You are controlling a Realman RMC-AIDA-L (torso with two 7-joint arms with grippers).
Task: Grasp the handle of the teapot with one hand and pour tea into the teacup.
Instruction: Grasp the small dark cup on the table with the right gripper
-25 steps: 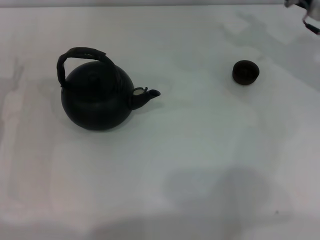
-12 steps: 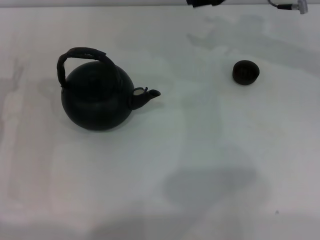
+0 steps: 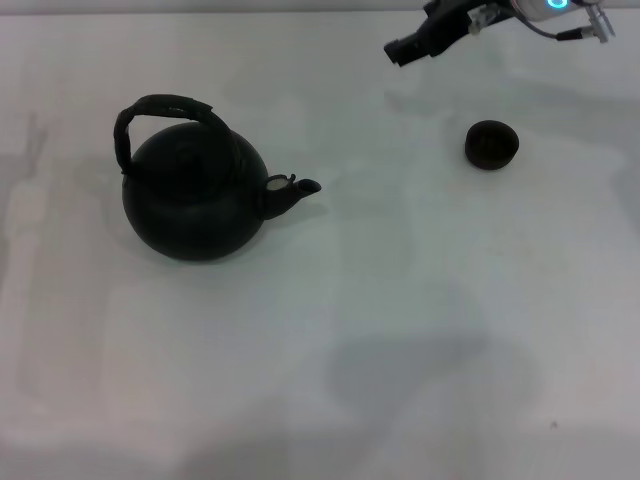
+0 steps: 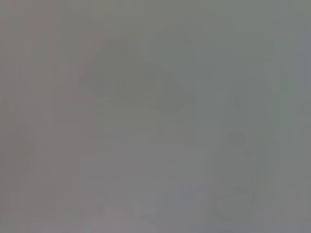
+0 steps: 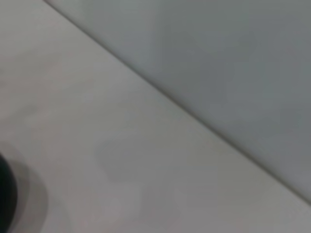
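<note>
The matte black teapot (image 3: 193,195) stands on the left of the white table, its short spout (image 3: 296,189) pointing right toward the teacup. Its dark arched handle (image 3: 160,108) rises over the top, with nothing touching it. The small dark teacup (image 3: 491,143) sits alone at the right rear. My right gripper (image 3: 400,48) reaches in from the top right edge of the head view. It hangs above the table, behind and left of the teacup and far from the teapot. My left gripper is out of view.
The white table (image 3: 400,300) carries only soft shadows in front of the teapot and teacup. In the right wrist view a dark rounded shape (image 5: 6,196) shows at the picture's edge, and the table's edge (image 5: 184,109) runs diagonally. The left wrist view is plain grey.
My right arm has come further into the head view along the top edge, its dark tip now lower and left of the teacup. Teapot and teacup have not moved.
</note>
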